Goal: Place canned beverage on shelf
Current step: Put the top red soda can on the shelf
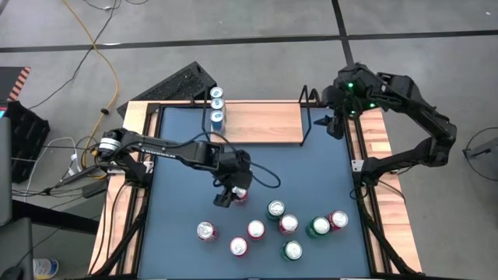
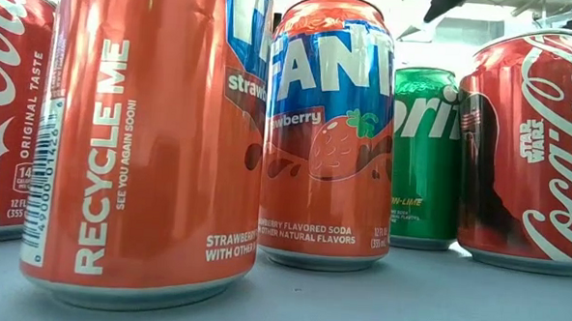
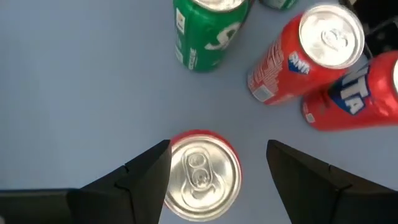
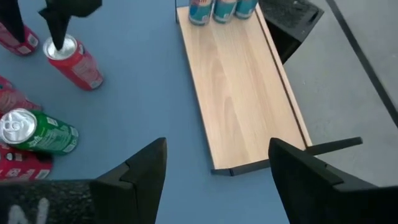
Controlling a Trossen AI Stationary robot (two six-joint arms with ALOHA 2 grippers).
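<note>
A red can (image 3: 200, 177) with a silver top stands upright on the blue table top (image 1: 311, 171), near its middle. My left gripper (image 3: 217, 146) is open just above it, one finger on each side of the can's top. In the high view it shows as the left gripper (image 1: 232, 194) beside the red can (image 1: 242, 194). The shelf (image 1: 261, 123), a light-wood board with black wire ends, lies at the table's far edge. Three blue cans (image 1: 216, 105) stand at its left end. My right gripper (image 4: 217, 143) hangs open above the shelf's right end. My left gripper comes at the red can slanting down from the table's left. One finger (image 3: 149, 171) shows right against the rim of the can's top (image 3: 177, 162), and I cannot tell whether it touches. The other finger stands apart from the can.
Several red and green cans (image 1: 289, 224) stand upright in a loose group near the table's front, right of and nearer than the left gripper. A green can (image 3: 208, 31) and two red cans (image 3: 308, 53) are the closest. The shelf's board (image 4: 239, 87) is bare right of the blue cans.
</note>
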